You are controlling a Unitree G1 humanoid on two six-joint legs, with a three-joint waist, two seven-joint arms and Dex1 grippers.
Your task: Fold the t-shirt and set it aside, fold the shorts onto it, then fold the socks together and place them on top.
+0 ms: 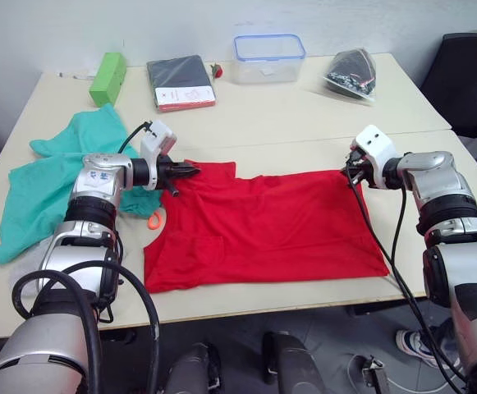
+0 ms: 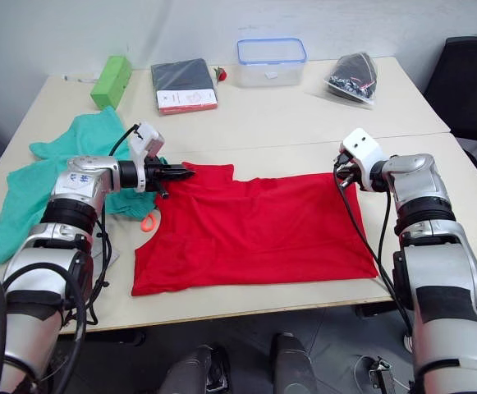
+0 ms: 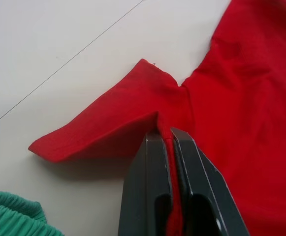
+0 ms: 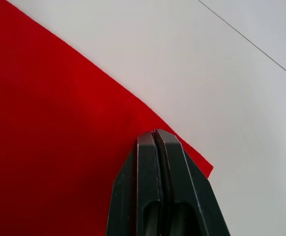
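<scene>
The red t-shirt (image 1: 263, 226) lies spread flat across the middle of the table. My left gripper (image 1: 190, 171) is shut on the t-shirt at its far left corner by the sleeve; the left wrist view shows red fabric (image 3: 147, 103) pinched between the fingers (image 3: 147, 172). My right gripper (image 1: 347, 172) is shut on the t-shirt's far right corner, and the cloth's tip (image 4: 202, 167) pokes out beside the closed fingers (image 4: 145, 167). The teal-green shorts (image 1: 49, 180) lie crumpled at the left, their orange drawstring loop (image 1: 155, 219) next to the shirt. The socks are partly hidden under my left arm.
Along the back of the table (image 1: 295, 123) stand a green box (image 1: 107, 78), a dark flat package (image 1: 181, 82), a clear container with a blue lid (image 1: 268, 57) and a plastic bag of dark items (image 1: 353, 74). A black chair (image 1: 472, 78) stands at the right.
</scene>
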